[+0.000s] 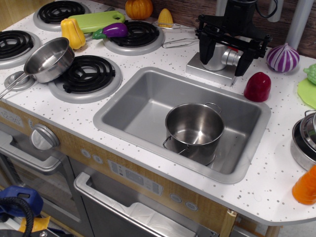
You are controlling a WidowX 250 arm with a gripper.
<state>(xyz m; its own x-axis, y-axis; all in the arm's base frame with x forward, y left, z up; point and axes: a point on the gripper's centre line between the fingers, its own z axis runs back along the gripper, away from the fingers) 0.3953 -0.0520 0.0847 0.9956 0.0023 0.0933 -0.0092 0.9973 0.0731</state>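
Observation:
My black gripper point(224, 63) hangs over the back rim of the sink point(143, 98), open, its two fingers standing on either side of the silver faucet stub point(220, 57) on its metal base plate point(207, 69). Whether the fingers touch the stub cannot be told. A steel pot point(194, 129) with two small handles stands upright and empty in the right half of the sink, in front of and below the gripper. A dark red toy piece point(257, 87) sits on the counter just right of the gripper, with a purple-and-white striped onion point(282, 57) behind it.
Left of the sink are several black burners; a steel saucepan point(49, 59) rests between two. A yellow squash point(72, 33), green cutting board point(96, 20), eggplant point(114, 30), orange pumpkin point(138, 8) and wire utensil point(177, 42) lie at the back. At right: metal pot point(303, 143), orange piece point(305, 186).

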